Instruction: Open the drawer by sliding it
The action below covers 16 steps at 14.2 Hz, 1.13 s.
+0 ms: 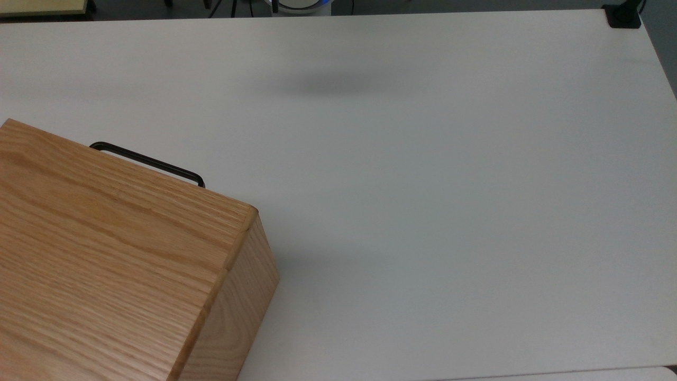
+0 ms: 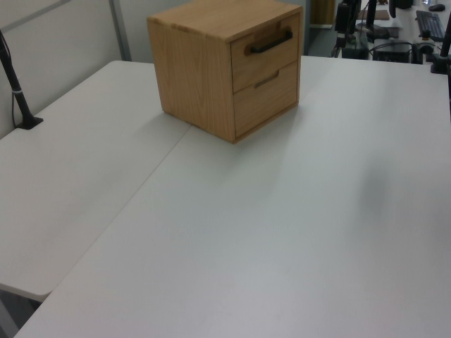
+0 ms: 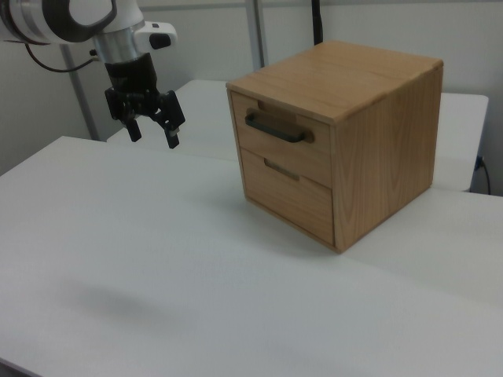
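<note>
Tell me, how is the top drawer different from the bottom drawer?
The top drawer has a long black bar handle; the bottom drawer has only a small notch. The top drawer sits above, right under the box's lid. Both are light wood, closed, and flush with the box.

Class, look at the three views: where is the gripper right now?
The gripper hangs open above the table at the right view's upper left, apart from the box and higher than the drawer handle.
</note>
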Tool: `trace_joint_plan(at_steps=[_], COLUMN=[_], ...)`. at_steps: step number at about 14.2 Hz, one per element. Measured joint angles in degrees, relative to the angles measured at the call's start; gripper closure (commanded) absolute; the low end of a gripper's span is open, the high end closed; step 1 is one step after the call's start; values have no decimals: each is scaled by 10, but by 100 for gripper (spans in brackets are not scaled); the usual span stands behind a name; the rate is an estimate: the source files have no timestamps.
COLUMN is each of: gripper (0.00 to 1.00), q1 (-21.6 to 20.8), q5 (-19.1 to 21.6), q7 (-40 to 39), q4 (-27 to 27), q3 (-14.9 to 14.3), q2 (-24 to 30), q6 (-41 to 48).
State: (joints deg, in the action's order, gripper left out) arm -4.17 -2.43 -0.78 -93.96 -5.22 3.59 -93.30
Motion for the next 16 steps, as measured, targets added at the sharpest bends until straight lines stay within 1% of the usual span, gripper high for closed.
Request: trace_joint_plan(at_steps=[13, 15, 16], gripper=[0, 0, 0], q1=[-1, -1, -1], q5=[0, 0, 0], q7=[0, 15, 39], q4=[0, 0, 0], q3=[0, 0, 0], q2=[-2, -4, -5], q6=[0, -1, -7])
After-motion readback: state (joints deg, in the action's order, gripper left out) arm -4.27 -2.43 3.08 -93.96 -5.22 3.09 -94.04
